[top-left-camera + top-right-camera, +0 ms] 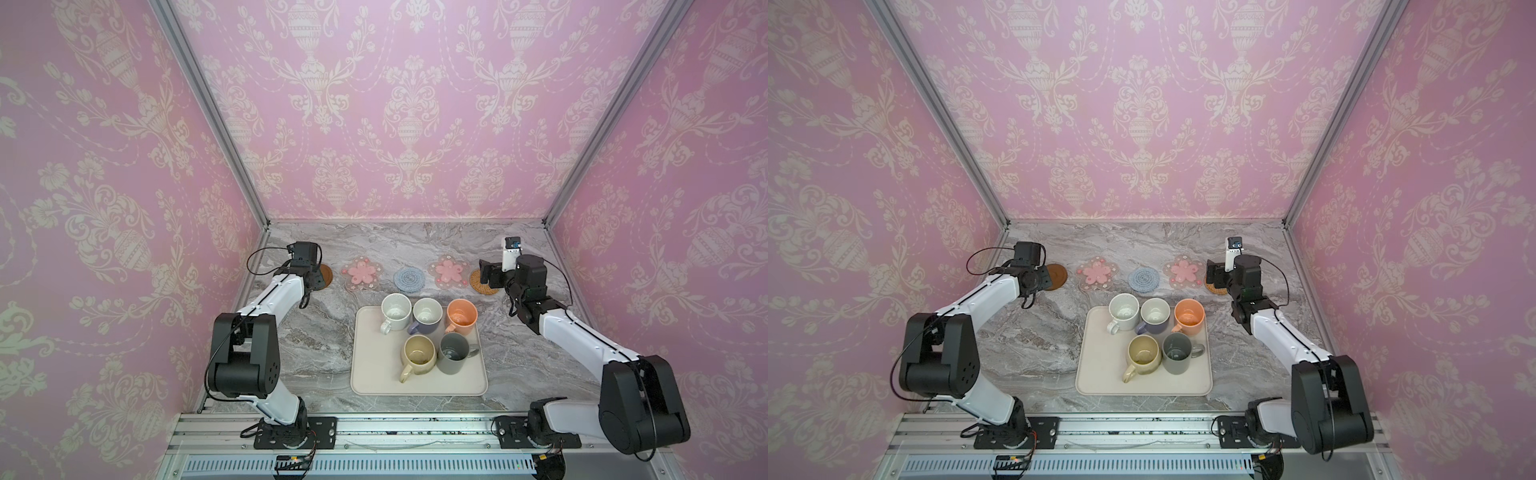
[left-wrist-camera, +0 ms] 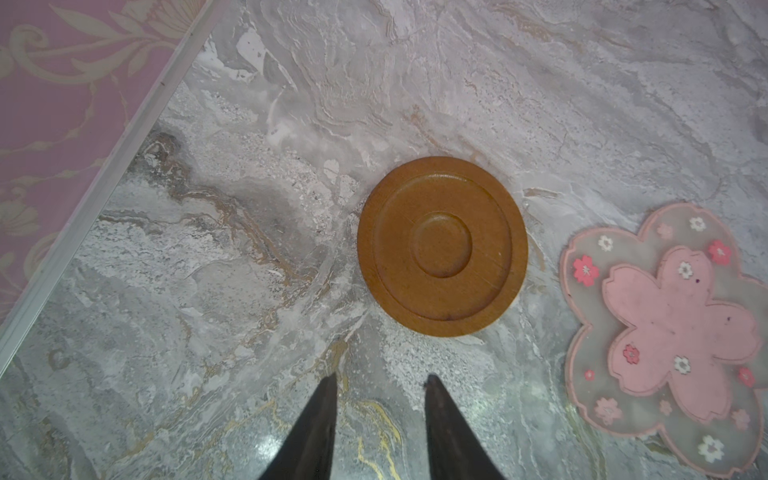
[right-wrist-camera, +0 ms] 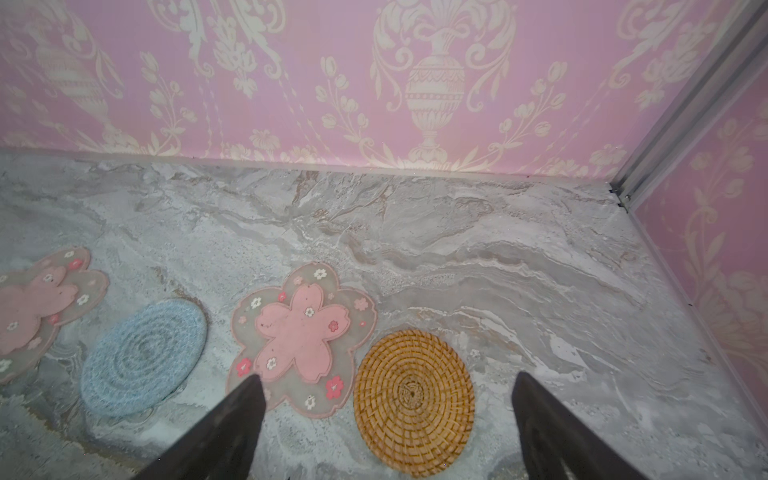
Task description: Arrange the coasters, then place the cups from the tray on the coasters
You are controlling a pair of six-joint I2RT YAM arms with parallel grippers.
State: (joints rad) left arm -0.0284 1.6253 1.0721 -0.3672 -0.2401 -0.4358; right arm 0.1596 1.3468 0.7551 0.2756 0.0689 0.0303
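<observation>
- pink damask wallpaper is enclosing a grey marble tabletop [image 1: 316,353] on three sides.
- five coasters are lying in a row near the back wall: a wooden disc coaster [image 2: 442,245], a pink flower coaster [image 2: 673,336], a blue-grey crocheted coaster [image 3: 143,357], a second flower coaster [image 3: 301,336] and, just beside it, a rattan coaster [image 3: 413,403]. the arranging is looking done, or nearly so.
- the white mug [image 1: 395,306], lavender mug [image 1: 427,311], peach mug [image 1: 461,312], cream-yellow mug [image 1: 419,353] and grey mug [image 1: 454,352] are all sitting on the beige tray [image 1: 374,374], so every cup placement is waiting to be done.
- the left gripper [image 2: 381,376] is hovering just short of the wooden disc coaster, its fingers standing narrowly apart and gripping nothing.
- the right gripper [image 3: 387,375] is hanging over the rattan coaster, its fingers spreading wide and carrying nothing.
- no brand, label or readable writing is showing anywhere.
</observation>
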